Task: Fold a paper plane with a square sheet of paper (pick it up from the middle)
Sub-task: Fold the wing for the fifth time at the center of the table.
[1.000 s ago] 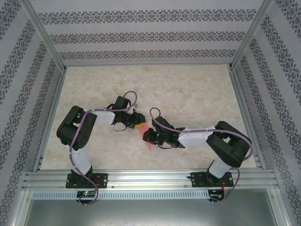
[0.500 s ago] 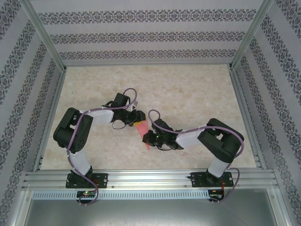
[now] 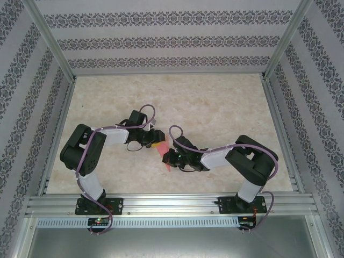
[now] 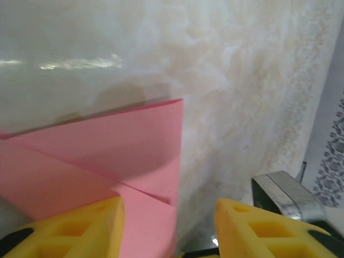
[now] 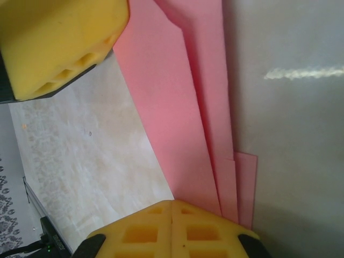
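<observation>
Paper (image 5: pixel 177 107): pink, plain, folded into a narrow shape, layered edges stepped, creases sharp. Lies on table (image 3: pixel 215 107), near centre.

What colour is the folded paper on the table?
Plain pink-red, unmarked; the paper shows best in the right wrist view.

The black-and-white left arm (image 3: pixel 88 161) and right arm (image 3: pixel 250 164) trail purple cables (image 3: pixel 154 113) from black base plates (image 3: pixel 99 204); the left gripper (image 4: pixel 169 217) has yellow, square-recessed finger pads (image 4: pixel 80 228).

You saw: paper plane (image 5: pixel 177 107) pink-red; counter (image 3: pixel 215 102) cream, marbled; right hand (image 5: pixel 172 207) yellow-padded; walls (image 3: pixel 161 43) white, grey floral bands.
</observation>
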Robot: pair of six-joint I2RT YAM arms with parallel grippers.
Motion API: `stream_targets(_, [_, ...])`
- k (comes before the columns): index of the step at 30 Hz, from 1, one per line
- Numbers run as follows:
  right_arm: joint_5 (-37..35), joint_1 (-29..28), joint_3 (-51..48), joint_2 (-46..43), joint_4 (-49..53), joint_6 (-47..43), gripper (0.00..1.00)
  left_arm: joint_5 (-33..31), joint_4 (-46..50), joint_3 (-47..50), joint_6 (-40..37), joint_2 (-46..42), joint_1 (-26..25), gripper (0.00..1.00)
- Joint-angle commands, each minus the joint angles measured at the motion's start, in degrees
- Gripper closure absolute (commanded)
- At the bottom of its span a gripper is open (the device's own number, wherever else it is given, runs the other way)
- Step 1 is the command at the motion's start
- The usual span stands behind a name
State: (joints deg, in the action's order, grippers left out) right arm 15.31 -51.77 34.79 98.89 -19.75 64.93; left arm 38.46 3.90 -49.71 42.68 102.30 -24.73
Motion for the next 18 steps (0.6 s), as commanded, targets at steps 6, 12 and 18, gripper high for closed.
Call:
stream_targets(6, [0.16,-2.20,-5.19,1.34,5.86,0.29,1.00,-5.05,-0.78,-2.25,-0.80,2.60,4.92,0.54])
stream_targets(12, [0.86,-2.46,-4.62,0.96,5.51,-0.32,1.00,-3.79,0.28,-4.17,-1.65,3.75,7.84,0.54])
stream_targets(18, [0.88,-2.33,1.40,0.12,6.16,-2.47,0.98,-4.59,4.85,-6.93,-2.35,-0.81,8.26,0.51])
